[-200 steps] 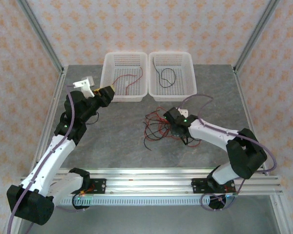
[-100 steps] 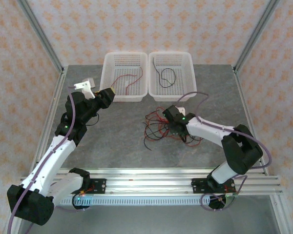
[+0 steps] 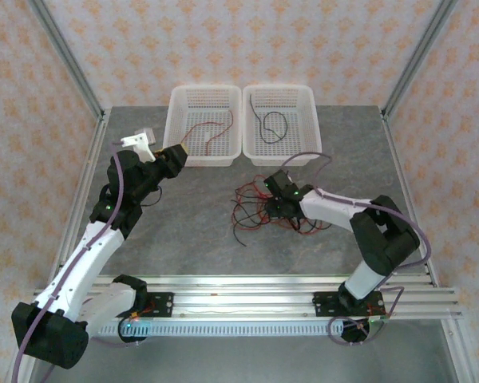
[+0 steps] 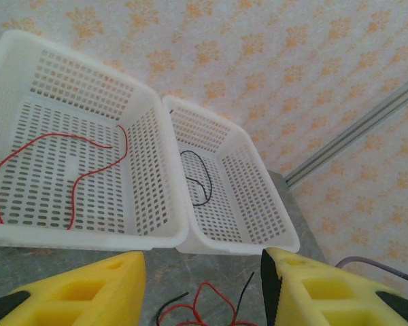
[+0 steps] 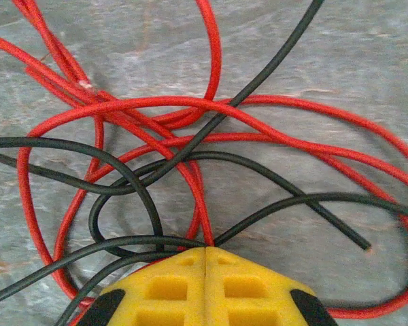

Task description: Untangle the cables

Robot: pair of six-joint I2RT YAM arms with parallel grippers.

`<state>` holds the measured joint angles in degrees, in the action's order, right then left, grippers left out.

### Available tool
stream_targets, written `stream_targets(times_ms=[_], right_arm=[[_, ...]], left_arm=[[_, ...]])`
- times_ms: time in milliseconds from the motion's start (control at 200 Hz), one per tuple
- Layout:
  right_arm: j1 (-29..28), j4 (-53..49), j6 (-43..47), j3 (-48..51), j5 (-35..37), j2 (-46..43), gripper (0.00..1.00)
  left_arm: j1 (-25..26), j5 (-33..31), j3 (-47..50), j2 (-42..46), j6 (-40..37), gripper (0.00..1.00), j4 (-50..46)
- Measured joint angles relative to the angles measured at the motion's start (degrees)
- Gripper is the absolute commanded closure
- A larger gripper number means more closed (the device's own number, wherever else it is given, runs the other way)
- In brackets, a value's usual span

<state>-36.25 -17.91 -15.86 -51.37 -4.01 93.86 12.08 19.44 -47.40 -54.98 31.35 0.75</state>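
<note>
Right jaws newly closed on cables

Cables lie on the table before baskets.

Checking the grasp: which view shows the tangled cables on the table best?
Right wrist: the tangled cables appear close up, each red and black crossing sharp, right end effector shut on strands. Top external shows the whole pile, small and partly under the right arm. Left wrist catches a few loops at its bottom edge.
</note>
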Motion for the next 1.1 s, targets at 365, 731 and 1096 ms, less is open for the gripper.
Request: stream_targets(times_ms=[365, 731, 1096], right_arm=[[-6.8, 8.2, -8.4, -10.6, -11.6, 10.9, 0.94], [-9.3, 2.3, -12.5, -16.7, -8.4, 7.4, 0.59], [-8.4, -4.0, -20.9, -1.9, 1.3, -12.0, 0.41]], left_arm=[[0.0, -1.9, 0.0, 0.0, -2.1, 0.46, -1.7], [0.0, -3.2, 0.0, 1.2, -4.1, 0.39, -5.5], [0.0, -3.4, 0.0, 1.7, -4.3, 0.38, -6.2]])
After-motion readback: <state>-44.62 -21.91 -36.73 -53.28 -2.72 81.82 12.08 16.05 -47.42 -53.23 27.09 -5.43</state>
